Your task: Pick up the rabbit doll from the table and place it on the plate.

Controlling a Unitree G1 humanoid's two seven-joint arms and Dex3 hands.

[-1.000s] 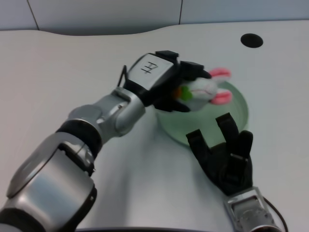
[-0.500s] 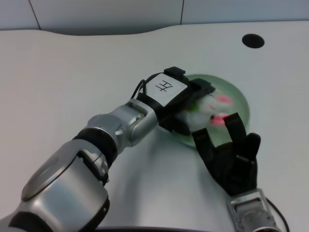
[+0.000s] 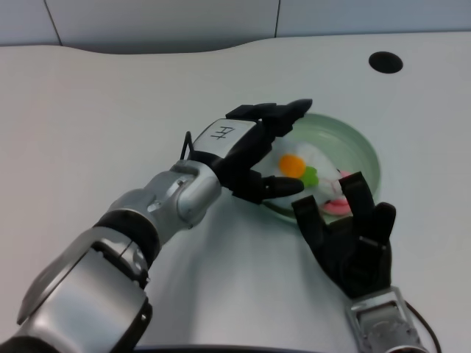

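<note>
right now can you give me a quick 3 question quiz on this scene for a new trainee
1. True or false: the rabbit doll lies on the plate.
2. The left hand is: A) gripping the doll B) open beside the doll C) flat on the table.
3. What colour is the plate?

Key: 1 true. 2 B, its fingers are spread and hold nothing. 3 pale green.
</note>
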